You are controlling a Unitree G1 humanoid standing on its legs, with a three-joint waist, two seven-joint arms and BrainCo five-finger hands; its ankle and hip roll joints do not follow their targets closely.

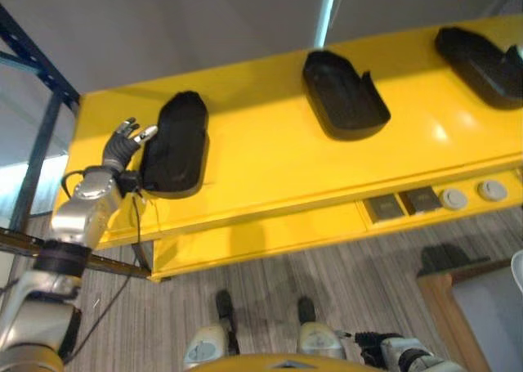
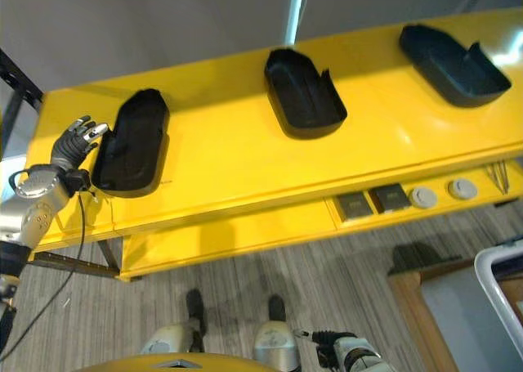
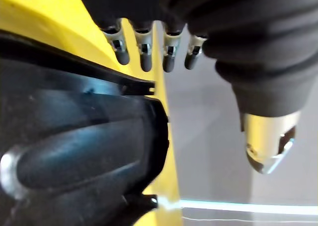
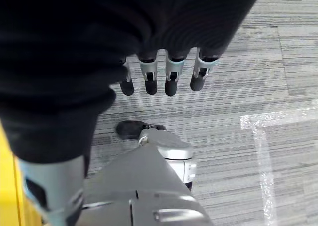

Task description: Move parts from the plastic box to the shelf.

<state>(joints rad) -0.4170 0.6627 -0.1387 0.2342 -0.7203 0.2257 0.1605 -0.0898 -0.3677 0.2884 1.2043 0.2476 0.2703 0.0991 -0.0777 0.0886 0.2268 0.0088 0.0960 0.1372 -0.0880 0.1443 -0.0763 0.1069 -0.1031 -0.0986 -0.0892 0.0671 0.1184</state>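
Three black moulded parts lie in a row, well apart, on the flat yellow shelf (image 1: 270,155), and the shelf serves as the landmark here. The first part (image 1: 174,143) sits near the shelf's left end, hollow side up as far as its shaded inside shows. The second part (image 1: 343,94) lies about midway along the shelf, an open tray shape with a notch in its wall. The third part (image 1: 480,64) lies toward the shelf's right end, close to the shelf's far edge. The left hand (image 1: 124,145) is up at the shelf's left end, just beside the outer edge of the first part; its fingers (image 3: 144,49) are straight and spread, gripping nothing, and the left wrist view shows their dark tips hanging clear above the part's black rim, though whether the palm brushes the part is hard to tell. The right hand (image 4: 159,77) hangs low, well below and in front of the shelf, over the grey striped floor (image 4: 258,62); its fingers are relaxed and empty. On a lower shelf, below the third part, sit two dark square boxes (image 1: 402,203) and two round whitish discs (image 1: 472,194).
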